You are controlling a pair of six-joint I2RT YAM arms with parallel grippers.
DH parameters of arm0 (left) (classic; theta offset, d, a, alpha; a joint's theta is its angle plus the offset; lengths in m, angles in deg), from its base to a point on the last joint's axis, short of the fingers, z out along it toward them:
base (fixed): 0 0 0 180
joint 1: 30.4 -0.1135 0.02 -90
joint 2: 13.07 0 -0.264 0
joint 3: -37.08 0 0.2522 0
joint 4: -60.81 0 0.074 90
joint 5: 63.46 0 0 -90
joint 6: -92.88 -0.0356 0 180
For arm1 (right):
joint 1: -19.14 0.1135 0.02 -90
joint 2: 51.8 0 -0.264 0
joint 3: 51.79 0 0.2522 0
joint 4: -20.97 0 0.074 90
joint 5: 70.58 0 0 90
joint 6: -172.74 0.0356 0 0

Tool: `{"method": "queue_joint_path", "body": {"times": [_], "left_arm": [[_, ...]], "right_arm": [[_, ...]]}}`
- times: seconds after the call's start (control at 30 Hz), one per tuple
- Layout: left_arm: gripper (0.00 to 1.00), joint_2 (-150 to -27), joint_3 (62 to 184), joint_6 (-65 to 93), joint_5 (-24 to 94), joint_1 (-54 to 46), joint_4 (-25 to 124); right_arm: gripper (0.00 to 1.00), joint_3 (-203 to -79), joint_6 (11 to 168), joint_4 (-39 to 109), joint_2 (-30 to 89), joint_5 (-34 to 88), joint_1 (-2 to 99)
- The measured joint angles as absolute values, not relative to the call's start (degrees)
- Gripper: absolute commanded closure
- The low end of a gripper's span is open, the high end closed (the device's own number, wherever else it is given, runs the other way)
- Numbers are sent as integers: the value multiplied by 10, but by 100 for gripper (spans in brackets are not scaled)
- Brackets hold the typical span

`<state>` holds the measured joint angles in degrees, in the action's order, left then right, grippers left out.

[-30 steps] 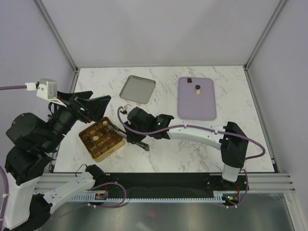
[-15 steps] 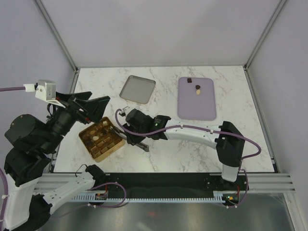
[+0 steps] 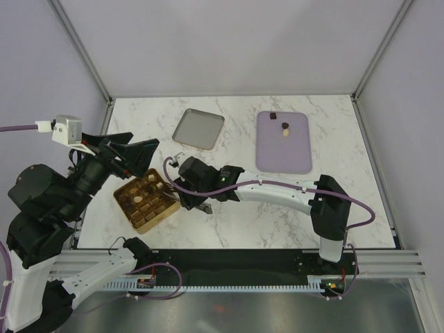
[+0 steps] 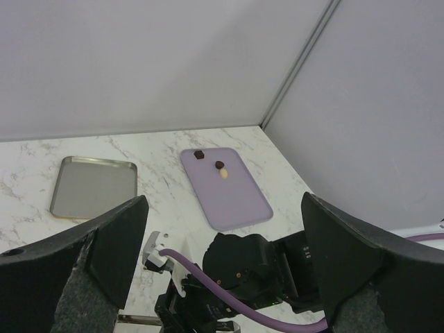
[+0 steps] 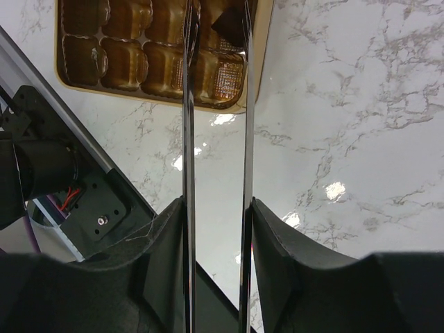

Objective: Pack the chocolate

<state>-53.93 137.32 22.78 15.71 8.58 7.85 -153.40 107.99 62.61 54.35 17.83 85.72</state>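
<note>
The gold box (image 3: 154, 216) with brown compartments sits at the left; it holds a few dark and cream pieces. My right gripper (image 3: 168, 188) reaches its long metal blades over the box (image 5: 255, 69). In the right wrist view a dark chocolate piece (image 5: 227, 28) lies against the right blade (image 5: 245, 125), with a gap to the left blade; the blades stand apart. Two dark chocolates (image 3: 275, 116) (image 3: 284, 125) and a cream one (image 3: 286, 131) lie on the lilac tray (image 3: 283, 152). My left gripper (image 3: 130, 149) is wide open and empty above the box's left side.
A silver metal tray (image 3: 198, 127) lies at the back centre, also in the left wrist view (image 4: 94, 187). The lilac tray (image 4: 232, 194) and its pieces (image 4: 219, 165) show there too. The right arm's purple cable (image 4: 229, 295) loops near the box.
My right arm has slid a little to the left, bringing its blades further over the gold box. The left arm has hardly moved.
</note>
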Motion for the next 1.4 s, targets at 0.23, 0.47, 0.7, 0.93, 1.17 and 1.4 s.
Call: {"method": "queue_joint_path", "body": {"times": [0.23, 0.47, 0.7, 0.93, 1.17, 1.4], "left_arm": [[1, -539, 1369, 228, 157, 86, 78], [1, -539, 1367, 228, 157, 86, 77], [0, -545, 1349, 228, 156, 86, 78], [0, -585, 1309, 227, 146, 86, 78], [0, -648, 1278, 227, 165, 86, 77], [0, -664, 1258, 227, 189, 86, 75]], "right_arm": [[51, -1546, 1080, 628, 543, 161, 858], [52, -1554, 1073, 639, 527, 130, 853], [53, -1504, 1064, 645, 439, 117, 765], [53, -1437, 1053, 655, 385, 88, 584], [52, -1421, 1046, 667, 392, 72, 443], [52, -1439, 1036, 676, 455, 64, 357]]}}
